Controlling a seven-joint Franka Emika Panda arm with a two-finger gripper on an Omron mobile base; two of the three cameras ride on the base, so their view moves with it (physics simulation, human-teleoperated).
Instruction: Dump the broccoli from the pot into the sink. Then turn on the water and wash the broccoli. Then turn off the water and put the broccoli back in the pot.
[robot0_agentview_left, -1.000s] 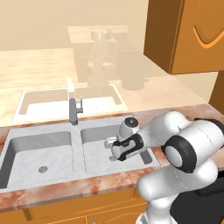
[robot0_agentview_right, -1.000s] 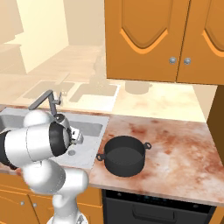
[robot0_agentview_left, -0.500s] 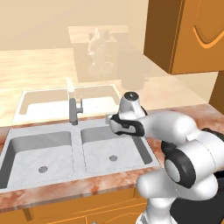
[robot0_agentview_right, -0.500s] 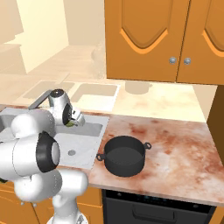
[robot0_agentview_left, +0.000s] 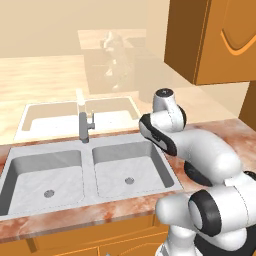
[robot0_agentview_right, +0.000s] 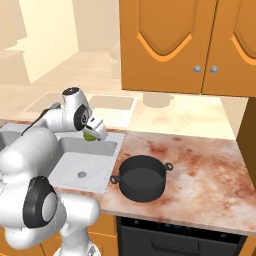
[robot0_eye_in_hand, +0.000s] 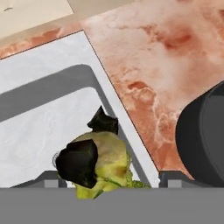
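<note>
Holding the broccoli (robot0_eye_in_hand: 101, 164) clamped between our dark fingertips (robot0_eye_in_hand: 78, 162), gripper (robot0_agentview_right: 93, 134) raised above the right basin's edge of the grey sink (robot0_agentview_right: 70, 167), black pot (robot0_agentview_right: 141, 177) standing empty on the marbled counter (robot0_agentview_right: 200, 172), faucet (robot0_agentview_left: 85, 126) dry.

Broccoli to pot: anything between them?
Nothing stands there. In the hand view, only sink rim and bare counter separate the held broccoli from the pot.

No readable text or labels
</note>
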